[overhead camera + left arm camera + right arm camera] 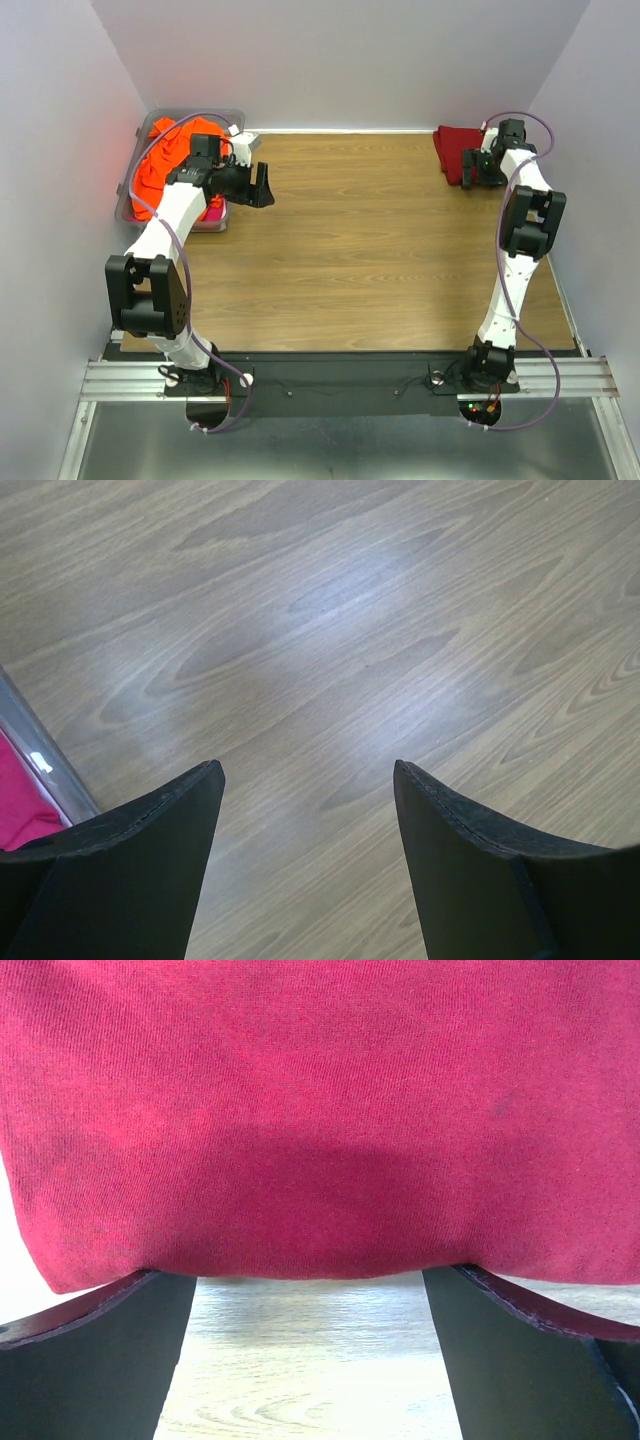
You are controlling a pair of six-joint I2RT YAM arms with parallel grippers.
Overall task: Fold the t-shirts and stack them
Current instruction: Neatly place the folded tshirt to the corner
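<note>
my left gripper hangs just beside the clear grey plastic bin, on the side facing the table's middle. its jaws are spread wide, with only bare wood between them; it holds nothing. at the edge of my left wrist view i see the bin's wall and a bit of magenta fabric inside it.

my right gripper is well apart from the bin, at the opposite far corner of the table, right up against the dark crimson t-shirt. its jaws are also wide open. the shirt's near edge lies across the fingertips, but nothing is pinched.

the crimson shirt looks like a compact folded bundle, so i judge that one done and placed as the base of the stack. the bright orange t-shirt sits crumpled in the bin, over the magenta piece. both are yet to be pulled out, folded and carried across from the bin, so most of the job is ahead of me.
</note>
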